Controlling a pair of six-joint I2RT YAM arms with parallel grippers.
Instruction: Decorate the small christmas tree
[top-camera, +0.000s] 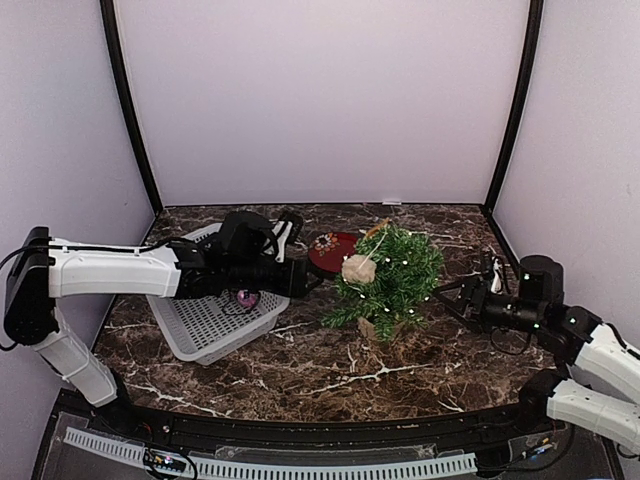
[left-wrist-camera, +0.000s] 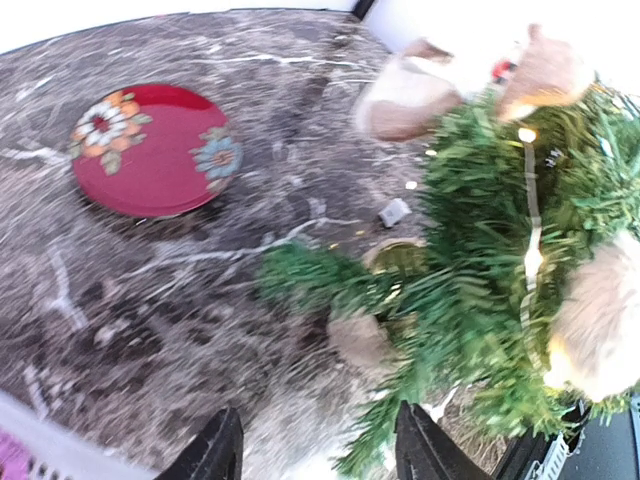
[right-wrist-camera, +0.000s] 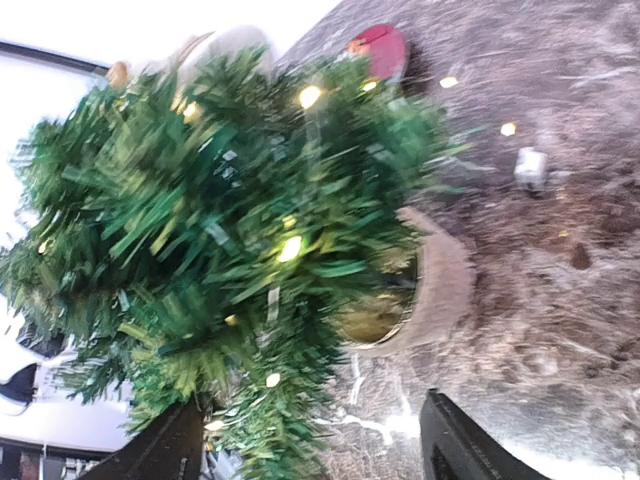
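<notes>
My left claw (top-camera: 312, 279) is released. In its wrist view the two dark fingers (left-wrist-camera: 215, 452) stand apart, with only marble and one drooping green branch tip between them, and they grip nothing. My right claw (top-camera: 452, 296) is released as well. Its fingers (right-wrist-camera: 462, 445) are spread wide over bare marble, and the tree's lowest needles hang just beside one of them.

The small christmas tree (top-camera: 392, 272) stands in its beige pot (top-camera: 378, 326) on the dark marbled desk (top-camera: 300, 375), a little toward three o'clock from the desk's middle in the top view. My left claw sits at the tree's nine o'clock, just beside the outer branches; whether it touches them I cannot tell. My right claw is at the tree's three o'clock, near but apart.

Tiny lights glow among the needles, and a fluffy beige ornament (top-camera: 358, 268) hangs on the tree's nine o'clock side. A red plate (top-camera: 332, 250) with painted flowers lies flat at the tree's ten o'clock. A white basket (top-camera: 212, 318) rests at the desk's nine o'clock beneath my left arm, with something pink (top-camera: 245, 297) inside that I cannot make out. A small white block (left-wrist-camera: 393, 212) lies on the marble near the pot.
</notes>
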